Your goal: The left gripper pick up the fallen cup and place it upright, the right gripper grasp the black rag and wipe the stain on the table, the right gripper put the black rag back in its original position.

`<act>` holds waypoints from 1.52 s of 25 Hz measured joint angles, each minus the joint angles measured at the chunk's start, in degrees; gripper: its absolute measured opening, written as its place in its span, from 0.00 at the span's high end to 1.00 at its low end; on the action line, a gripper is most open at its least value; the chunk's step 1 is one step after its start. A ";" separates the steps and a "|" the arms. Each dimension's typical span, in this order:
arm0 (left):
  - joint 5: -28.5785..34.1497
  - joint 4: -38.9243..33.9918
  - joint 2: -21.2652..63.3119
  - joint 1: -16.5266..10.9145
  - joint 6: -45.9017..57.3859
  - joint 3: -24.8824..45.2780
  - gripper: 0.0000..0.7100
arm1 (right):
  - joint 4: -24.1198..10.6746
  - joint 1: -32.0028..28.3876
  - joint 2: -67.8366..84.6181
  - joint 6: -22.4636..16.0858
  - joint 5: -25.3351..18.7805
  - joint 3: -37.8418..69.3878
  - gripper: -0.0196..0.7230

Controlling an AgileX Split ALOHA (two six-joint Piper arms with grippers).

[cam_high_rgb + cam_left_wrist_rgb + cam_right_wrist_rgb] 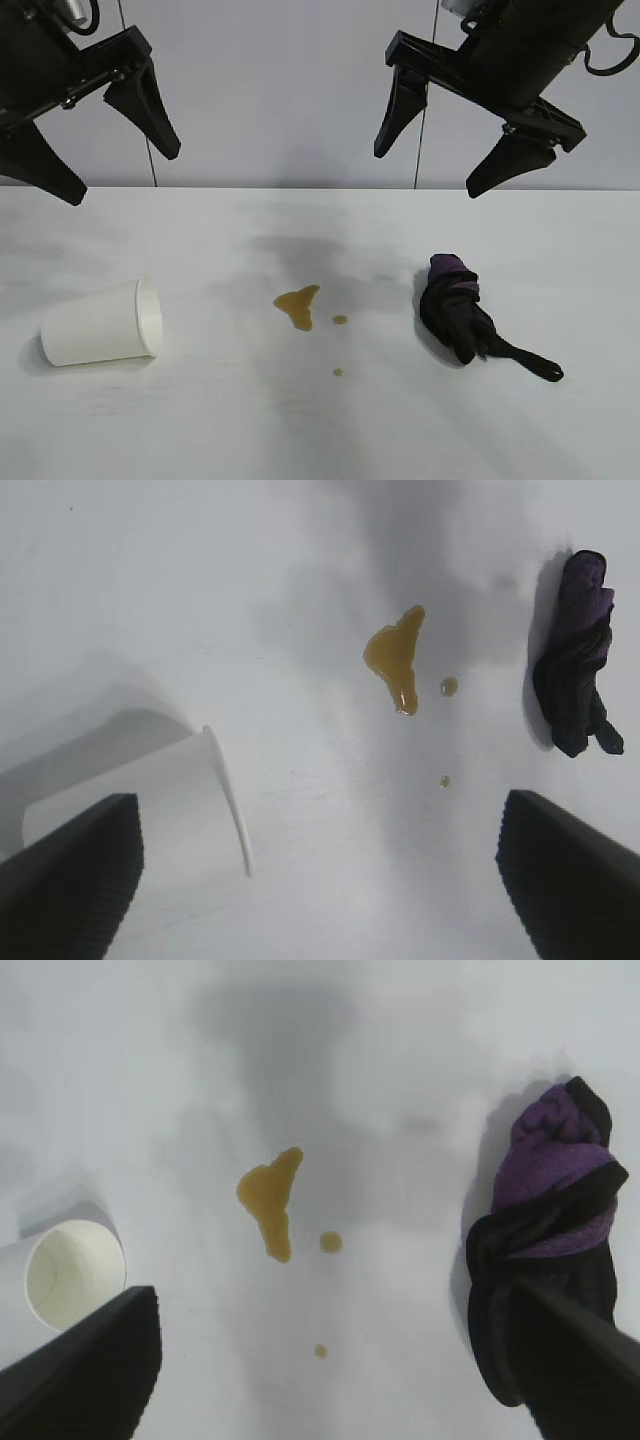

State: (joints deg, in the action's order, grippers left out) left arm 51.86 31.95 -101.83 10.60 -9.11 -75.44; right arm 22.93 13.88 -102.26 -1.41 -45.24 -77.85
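Nothing grasped yet: both arms hang high, spill between cup and rag.

Taking the stain as landmark, the cup lies on its side to the stain's left, mouth toward it, and the black rag sits to its right on the desk. The left gripper and right gripper hover above, jaws released and empty. The cup may roll away if one jaw nudges it; its thin wall may crumple under a hard squeeze.
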 joint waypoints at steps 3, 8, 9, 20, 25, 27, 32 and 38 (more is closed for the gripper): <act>0.00 0.00 0.00 0.00 0.00 0.00 0.02 | 0.00 0.00 0.00 0.00 0.00 0.00 0.11; 0.00 0.00 0.00 0.00 0.00 0.00 0.02 | 0.04 0.00 0.00 0.00 0.09 0.00 0.11; 0.00 0.00 0.00 0.00 0.00 0.00 0.02 | 0.04 0.00 0.00 0.00 0.09 0.00 0.11; -4.40 0.00 0.00 0.00 0.00 0.00 0.02 | 0.04 0.00 0.00 0.00 0.09 0.00 0.11; 0.59 -1.34 0.00 0.00 -9.50 -0.14 0.02 | 0.04 0.00 0.00 0.00 0.09 0.00 0.11; 4.81 -2.69 0.00 0.00 -19.36 -0.46 0.02 | 0.04 0.00 0.00 0.00 0.09 0.00 0.11; 10.41 -7.11 0.00 1.01 -47.99 -0.59 0.02 | 0.04 0.00 0.00 0.00 0.28 0.00 0.11; 6.39 -14.39 -1.22 6.85 -57.51 -0.54 0.02 | 0.04 0.00 0.00 0.00 0.69 0.00 0.11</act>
State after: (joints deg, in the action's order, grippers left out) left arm 58.25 17.56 -103.05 17.45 -66.62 -75.99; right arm 22.97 13.88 -102.26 -1.41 -44.55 -77.85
